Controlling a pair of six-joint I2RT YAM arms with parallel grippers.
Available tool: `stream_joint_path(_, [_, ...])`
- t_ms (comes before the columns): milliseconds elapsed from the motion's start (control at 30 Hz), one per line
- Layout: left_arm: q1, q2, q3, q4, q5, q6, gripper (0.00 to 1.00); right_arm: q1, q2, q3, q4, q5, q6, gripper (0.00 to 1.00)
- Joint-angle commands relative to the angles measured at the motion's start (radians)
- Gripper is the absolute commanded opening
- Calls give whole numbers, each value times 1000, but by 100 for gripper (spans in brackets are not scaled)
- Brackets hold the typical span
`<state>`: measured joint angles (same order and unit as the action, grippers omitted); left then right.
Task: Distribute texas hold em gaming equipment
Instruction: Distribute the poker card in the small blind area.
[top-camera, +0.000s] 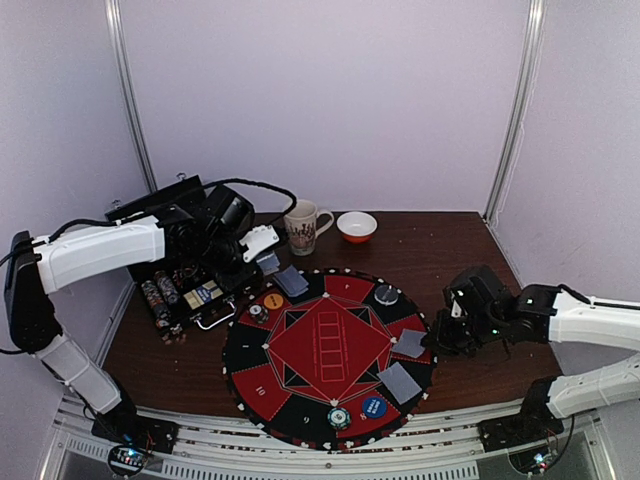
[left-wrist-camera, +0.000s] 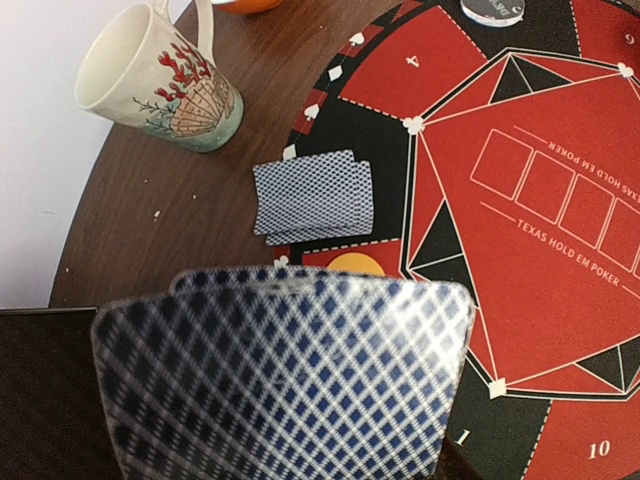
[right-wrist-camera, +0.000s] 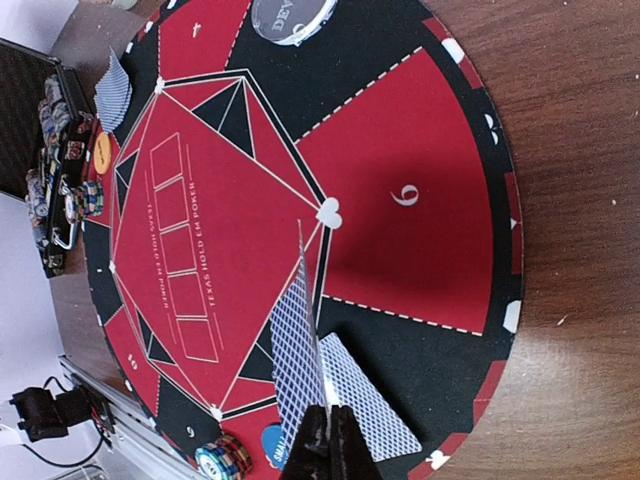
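Note:
My left gripper (top-camera: 262, 250) hovers between the black case and the mat's far-left edge, shut on a stack of blue-backed playing cards (left-wrist-camera: 280, 375) that hides its fingers in the left wrist view. A pair of cards (left-wrist-camera: 313, 195) lies on the mat's edge beyond it, next to an orange disc (left-wrist-camera: 355, 264). My right gripper (right-wrist-camera: 328, 415) is shut on one card (right-wrist-camera: 305, 340), held edge-on just above the mat's right side. Under it another card (right-wrist-camera: 365, 400) lies flat. Close by are a blue disc (right-wrist-camera: 270, 445) and a striped chip stack (right-wrist-camera: 222, 460). A clear dealer disc (top-camera: 386, 293) sits at the far right of the mat.
The round red-and-black mat (top-camera: 330, 345) fills the table's middle. The open black case (top-camera: 180, 290), with chips in it, stands at the left. A patterned mug (top-camera: 305, 226) and an orange bowl (top-camera: 357, 227) stand behind the mat. Another chip (top-camera: 258, 312) rests on the mat's left.

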<state>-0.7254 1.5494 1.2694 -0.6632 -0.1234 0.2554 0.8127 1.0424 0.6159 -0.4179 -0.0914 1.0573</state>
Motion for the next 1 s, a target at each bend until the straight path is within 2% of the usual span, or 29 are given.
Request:
stream_joint_path(0, [9,6,19,43,13,-1,45,46,-7,-28,15,24,135,0])
stream_joint_path(333, [9,-8,8,30,12,1,45,101,45,-56,38,-27,177,1])
stream_joint_path(633, [8,-2,11,31,15,12,45,180,7,-95,11,-50,277,26])
stream_joint_path(733, [9,1,13,32,19,13,45,200,-10,-87,-33,-44,291,30])
stream_joint_path(833, [9,1,13,31,21,17,45,219,-27,-66,-104,-37,297,36])
stream_joint_path(967, [8,0,9,31,25,19,45,221,-38,-21,-285,36,235,47])
